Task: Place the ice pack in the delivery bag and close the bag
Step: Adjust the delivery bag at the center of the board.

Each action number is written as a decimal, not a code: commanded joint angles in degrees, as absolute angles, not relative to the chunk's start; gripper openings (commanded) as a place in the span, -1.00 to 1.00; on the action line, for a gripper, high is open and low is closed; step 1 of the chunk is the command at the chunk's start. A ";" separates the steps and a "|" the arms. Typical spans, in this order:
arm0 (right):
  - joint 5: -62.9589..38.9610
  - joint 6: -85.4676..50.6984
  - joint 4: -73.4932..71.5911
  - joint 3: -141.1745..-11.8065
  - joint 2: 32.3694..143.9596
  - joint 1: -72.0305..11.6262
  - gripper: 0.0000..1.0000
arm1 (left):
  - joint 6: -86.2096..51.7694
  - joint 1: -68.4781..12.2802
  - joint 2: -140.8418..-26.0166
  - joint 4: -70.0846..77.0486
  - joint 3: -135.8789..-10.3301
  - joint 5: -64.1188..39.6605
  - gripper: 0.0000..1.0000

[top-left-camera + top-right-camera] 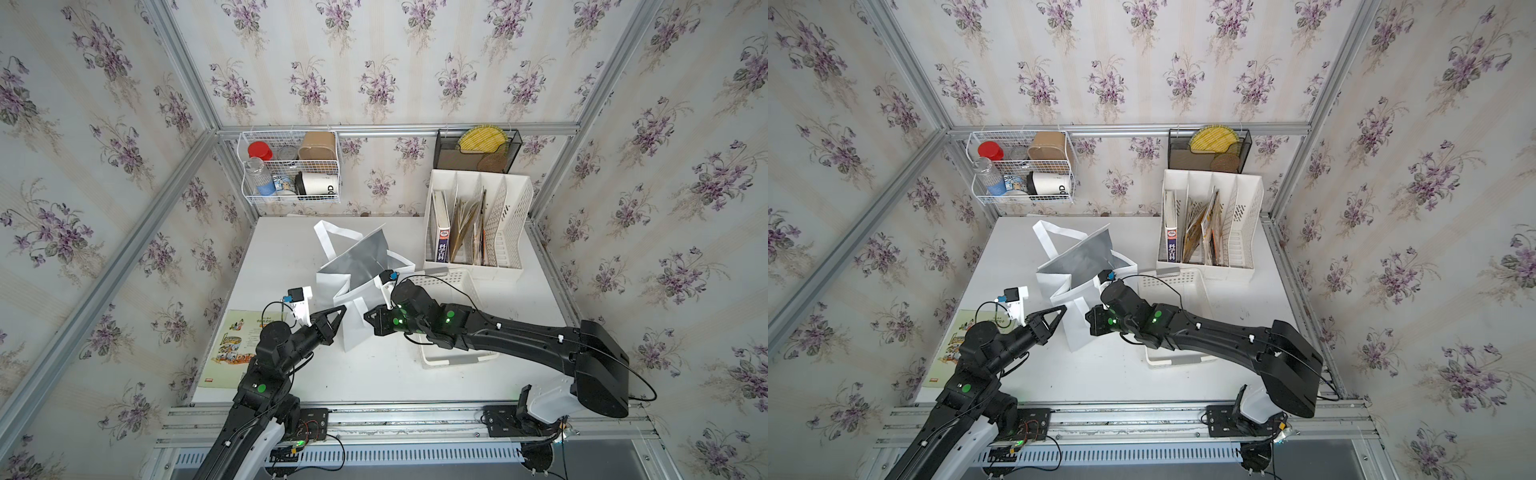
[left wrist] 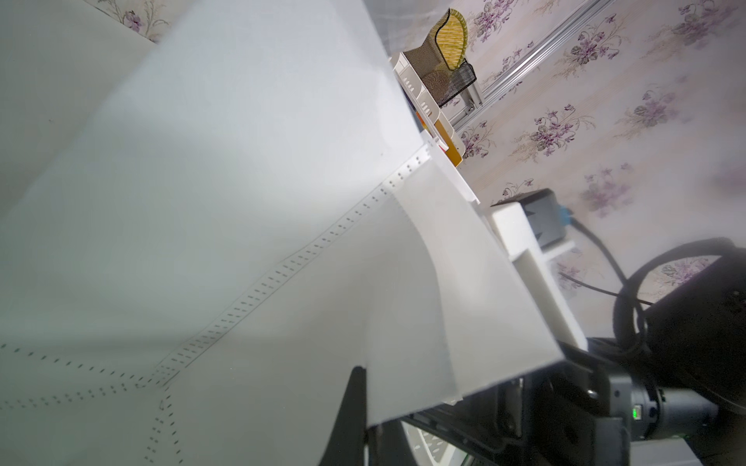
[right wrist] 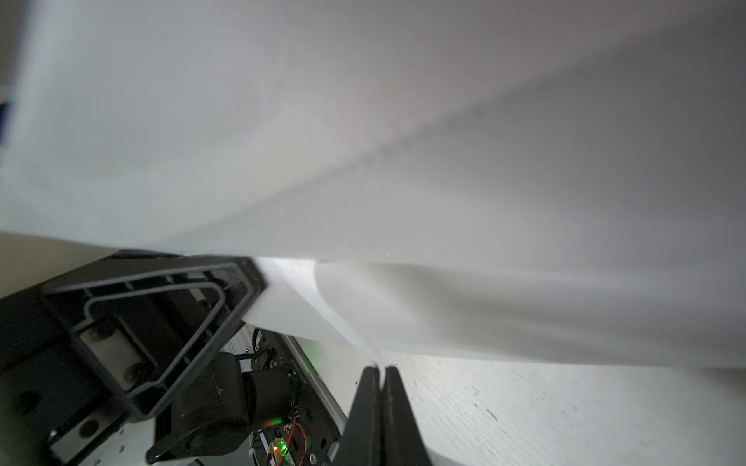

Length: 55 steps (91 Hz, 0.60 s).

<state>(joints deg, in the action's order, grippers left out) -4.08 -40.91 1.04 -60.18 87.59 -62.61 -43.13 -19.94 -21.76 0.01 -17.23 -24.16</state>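
Note:
The delivery bag, white fabric with silver foil lining, stands open mid-table in both top views. My left gripper is shut on its near wall from the left. In the left wrist view white fabric fills the frame and runs in between the jaws of the left gripper. My right gripper meets the same wall from the right. Its jaws are pressed together on a thin edge of the bag. The ice pack is out of view.
A white perforated basket lies under my right arm. A white file organizer stands at the back right. A wire basket and a black mesh holder hang on the wall. A picture book lies front left.

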 commanded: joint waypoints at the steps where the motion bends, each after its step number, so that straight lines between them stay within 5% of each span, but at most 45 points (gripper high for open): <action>1: -1.39 -39.91 -1.46 -60.39 87.84 -62.49 -0.86 | -44.00 -20.04 -21.71 3.51 -17.75 -25.25 -1.00; 23: -0.07 -42.94 6.32 -63.98 84.96 -62.28 -0.25 | -43.98 -20.04 -21.91 2.62 -17.75 -24.41 -1.00; 44: -1.73 -48.98 19.85 -69.89 80.51 -62.24 -0.07 | -43.60 -20.06 -21.53 1.70 -17.42 -23.48 -1.00; 55: -0.66 -48.46 21.51 -69.83 77.49 -62.26 0.28 | -43.56 -20.07 -21.50 1.70 -17.15 -23.29 -1.00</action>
